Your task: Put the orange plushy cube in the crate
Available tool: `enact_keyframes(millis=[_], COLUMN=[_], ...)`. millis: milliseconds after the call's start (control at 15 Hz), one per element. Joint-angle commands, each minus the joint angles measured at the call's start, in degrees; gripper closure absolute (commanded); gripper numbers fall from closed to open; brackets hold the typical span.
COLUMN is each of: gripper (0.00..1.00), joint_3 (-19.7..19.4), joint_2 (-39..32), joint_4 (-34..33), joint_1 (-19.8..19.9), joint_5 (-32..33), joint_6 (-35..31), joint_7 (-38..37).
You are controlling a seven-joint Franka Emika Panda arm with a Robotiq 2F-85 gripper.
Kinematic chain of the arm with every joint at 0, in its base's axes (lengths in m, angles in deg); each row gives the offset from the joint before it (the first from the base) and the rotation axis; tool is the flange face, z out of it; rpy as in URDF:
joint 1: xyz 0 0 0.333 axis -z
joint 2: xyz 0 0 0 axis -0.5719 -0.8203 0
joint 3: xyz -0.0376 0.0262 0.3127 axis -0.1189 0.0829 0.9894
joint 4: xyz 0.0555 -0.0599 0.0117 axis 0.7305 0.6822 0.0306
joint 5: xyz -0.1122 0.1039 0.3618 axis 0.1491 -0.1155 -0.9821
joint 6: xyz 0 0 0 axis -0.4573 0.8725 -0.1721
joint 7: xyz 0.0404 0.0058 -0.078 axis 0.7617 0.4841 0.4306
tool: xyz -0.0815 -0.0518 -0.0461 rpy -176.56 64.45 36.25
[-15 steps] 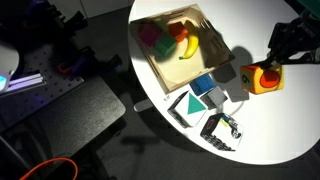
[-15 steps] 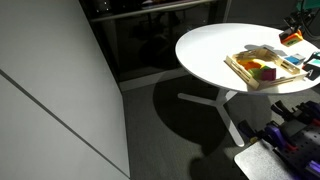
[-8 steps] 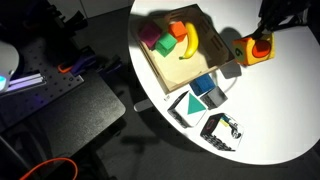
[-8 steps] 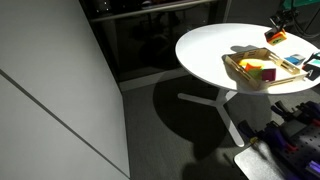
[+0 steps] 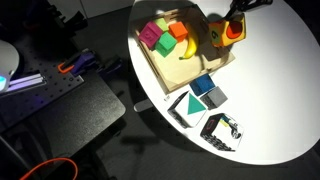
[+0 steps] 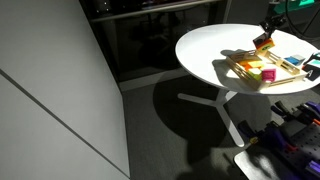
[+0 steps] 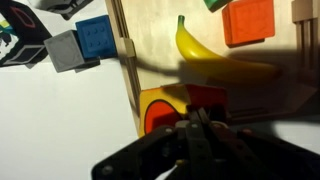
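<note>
In an exterior view the gripper (image 5: 233, 19) is at the upper right of the frame. It is closed on the orange plushy cube (image 5: 226, 36) from above and holds it in the air. The cube hangs over the right edge of the crate (image 5: 196, 68), which lies on the white table (image 5: 270, 100). A banana (image 5: 186, 42) and some coloured blocks lie in the crate. In the wrist view the dark fingers (image 7: 203, 128) meet over the cube at the bottom centre, just below the banana. A blue cube (image 7: 96, 38) stands outside the crate, at the upper left.
</note>
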Motion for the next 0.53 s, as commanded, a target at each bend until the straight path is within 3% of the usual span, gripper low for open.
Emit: enact_keyframes(millis=[0, 133, 467], gripper=[0.72, 0.7, 0.32], joint_3=[1.1, 1.7, 2.9], joint_2=[6.1, 8.3, 13.4], joint_4=[6.5, 8.5, 11.7], joint_1=[-0.1, -0.2, -0.2], joint_5=[0.3, 0.1, -1.1], joint_6=[3.9, 6.8, 15.2], joint_7=[3.5, 5.5, 10.0])
